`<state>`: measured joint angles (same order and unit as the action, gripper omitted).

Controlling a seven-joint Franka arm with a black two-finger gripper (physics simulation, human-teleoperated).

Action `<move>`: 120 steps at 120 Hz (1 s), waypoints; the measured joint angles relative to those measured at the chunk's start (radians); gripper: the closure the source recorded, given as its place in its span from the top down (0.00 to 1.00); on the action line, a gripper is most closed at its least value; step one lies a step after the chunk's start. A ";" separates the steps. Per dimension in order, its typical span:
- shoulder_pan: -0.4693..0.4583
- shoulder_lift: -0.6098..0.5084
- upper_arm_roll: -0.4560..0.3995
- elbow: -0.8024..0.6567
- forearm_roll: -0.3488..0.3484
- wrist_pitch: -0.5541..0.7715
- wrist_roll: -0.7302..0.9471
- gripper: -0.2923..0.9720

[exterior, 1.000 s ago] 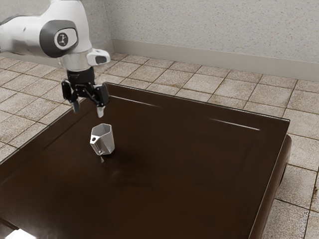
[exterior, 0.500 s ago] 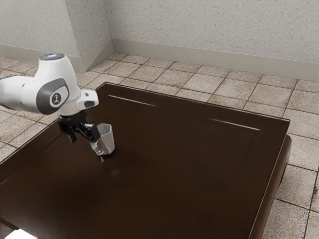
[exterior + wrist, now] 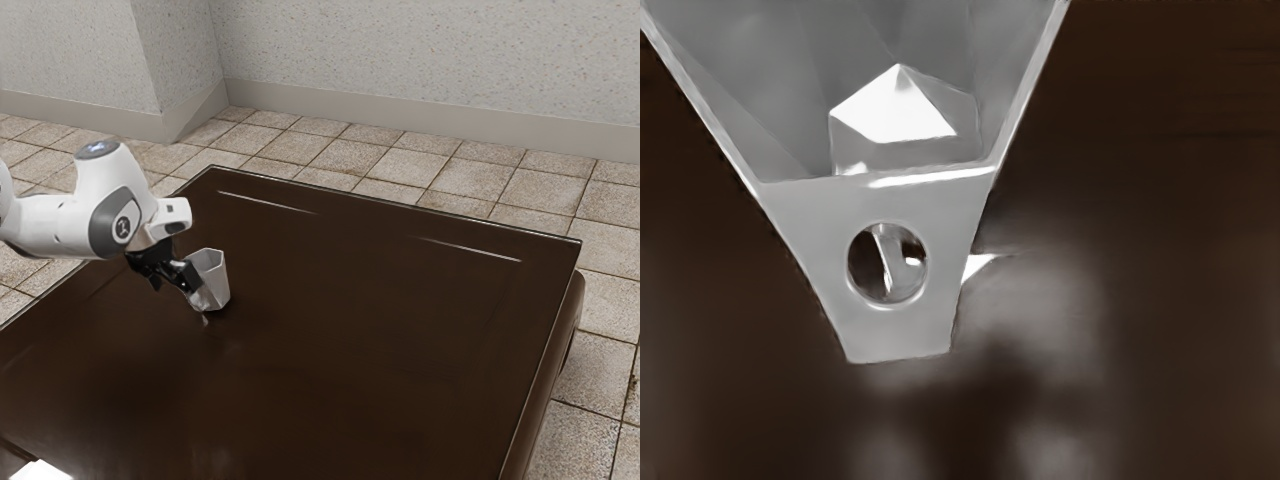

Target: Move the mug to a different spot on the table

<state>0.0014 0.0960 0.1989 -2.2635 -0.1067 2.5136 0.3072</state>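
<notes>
Near table [image 3: 400, 340] edge, at exterior view's left: gripper [image 3: 172, 276] low beside mug [image 3: 211, 279], claw apart, lined up on handle [image 3: 895, 335] for side grasp before shifting it.

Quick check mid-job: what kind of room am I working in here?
Probably a plain indoor room, simulated: a dark wooden table stands on a stone-tiled floor, with speckled plaster walls and a baseboard behind.

Arm [image 3: 90, 215] folded low; gripper [image 3: 180, 277] slanted down and sideways
</notes>
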 joint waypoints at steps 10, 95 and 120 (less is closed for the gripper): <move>0.003 0.034 0.002 0.018 -0.006 0.030 0.022 0.77; 0.001 0.185 0.002 0.101 -0.082 0.111 0.127 0.66; 0.000 0.187 0.002 0.100 -0.084 0.122 0.141 0.42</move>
<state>0.0018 0.2830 0.2009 -2.1632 -0.1903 2.6353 0.4485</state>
